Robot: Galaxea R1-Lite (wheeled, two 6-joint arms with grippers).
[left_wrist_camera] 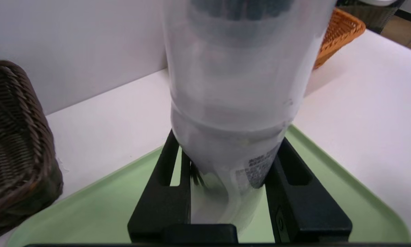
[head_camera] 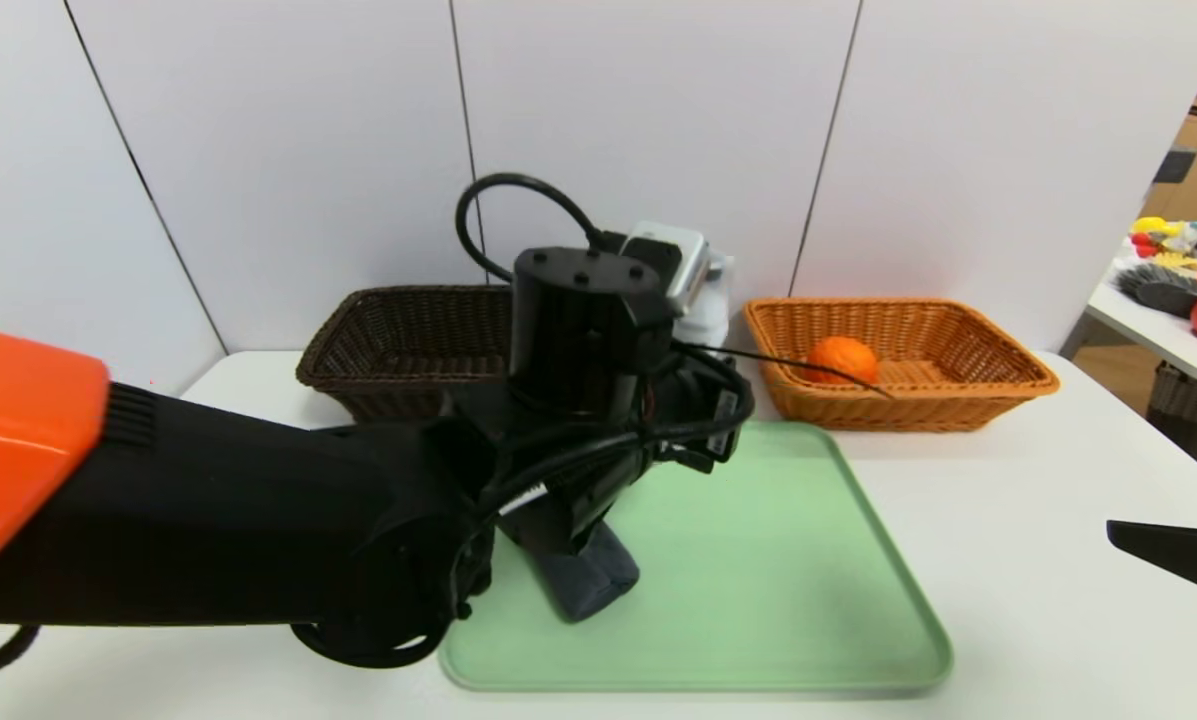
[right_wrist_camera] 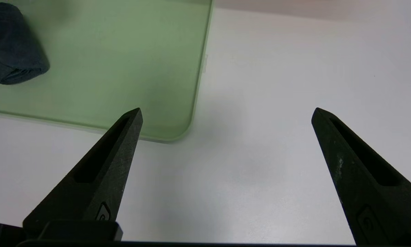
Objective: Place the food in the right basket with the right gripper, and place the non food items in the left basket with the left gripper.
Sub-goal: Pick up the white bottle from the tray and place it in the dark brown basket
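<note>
While the bottle is held clear of the tray, treat the carry to the left basket as the step in hand.

Bottle (left_wrist_camera: 232, 103): white plastic, upright, above the green tray (left_wrist_camera: 99, 202); printed label at its lower end.
Left gripper (left_wrist_camera: 226, 185): fingers closed on the bottle's lower body, one each side; nothing else held.
Left basket (head_camera: 398, 345): dark brown wicker, just beyond the tray's far left corner; contents cannot be told.
Carry advice: keep the bottle upright and grip unchanged; clear the basket rim before lowering, then release over the middle.
Cloth (head_camera: 593, 580): rolled, dark grey-blue, on the tray's near left part; judged next for this arm.
Orange (head_camera: 843, 360): already inside the right basket (head_camera: 998, 385), beyond the tray's far right corner.
Right gripper (right_wrist_camera: 226, 164): fingers spread wide, empty, parked over bare table (right_wrist_camera: 277, 103) off the tray's near right corner.
</note>
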